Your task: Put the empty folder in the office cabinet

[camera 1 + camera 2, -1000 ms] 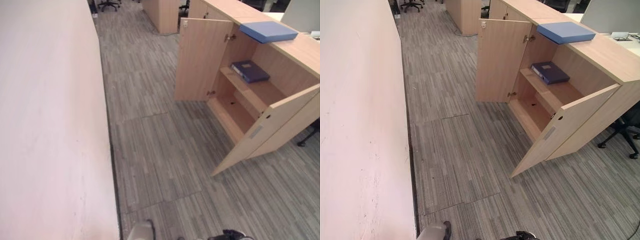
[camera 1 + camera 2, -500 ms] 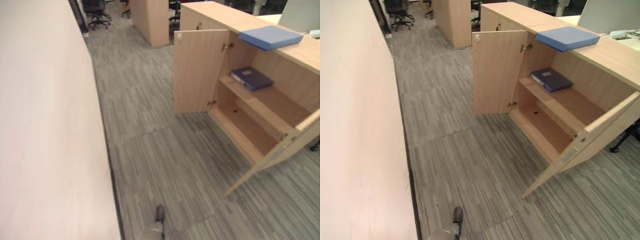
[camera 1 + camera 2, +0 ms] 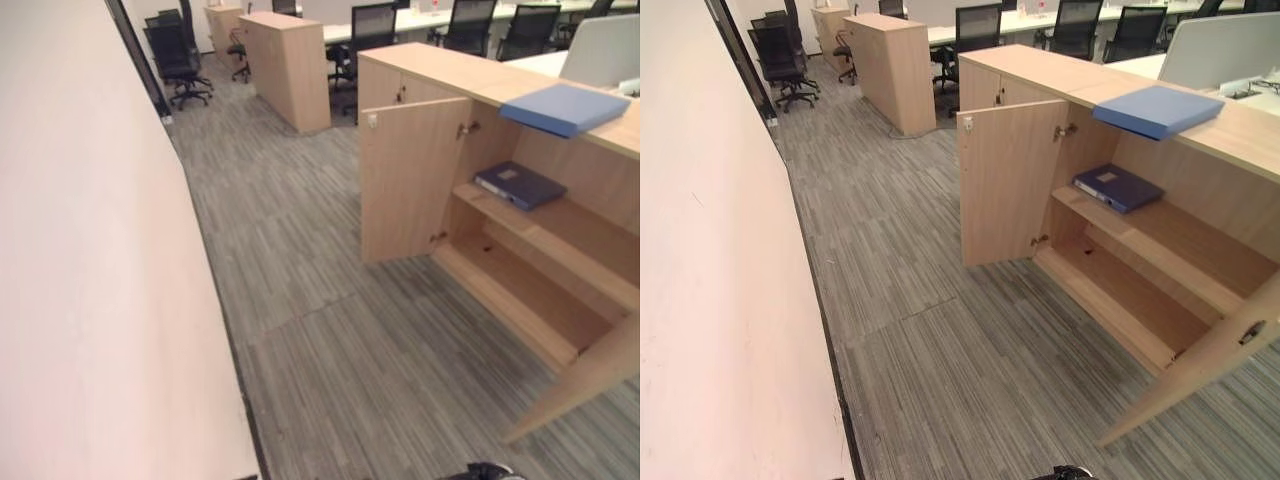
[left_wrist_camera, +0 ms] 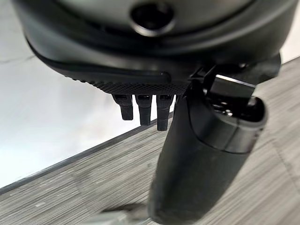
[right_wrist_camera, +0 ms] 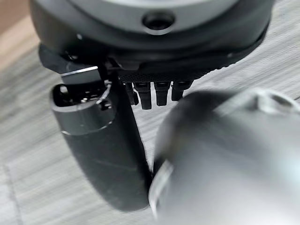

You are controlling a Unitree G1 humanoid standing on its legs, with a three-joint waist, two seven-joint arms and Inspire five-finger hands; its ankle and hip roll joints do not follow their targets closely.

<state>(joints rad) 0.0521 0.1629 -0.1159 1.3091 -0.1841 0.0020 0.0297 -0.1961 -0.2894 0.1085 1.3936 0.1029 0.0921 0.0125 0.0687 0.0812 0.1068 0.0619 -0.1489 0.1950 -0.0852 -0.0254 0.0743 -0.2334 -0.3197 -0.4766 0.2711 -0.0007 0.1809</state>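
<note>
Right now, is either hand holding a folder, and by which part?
Neither. The left hand and right hand hang open, holding nothing. The light blue folder lies on the cabinet top.

Lighting: even, soft, indoor; no hard shadows on the floor [image 3: 330,330]. Cabinet [image 3: 1120,270] interior slightly shaded under its top. Pale wall [image 3: 90,300] bright, washed out. Wrist views: left robot hand [image 4: 201,154] and right robot hand [image 5: 103,150] mostly sharp; a grey shape beside the right one out of focus.
</note>
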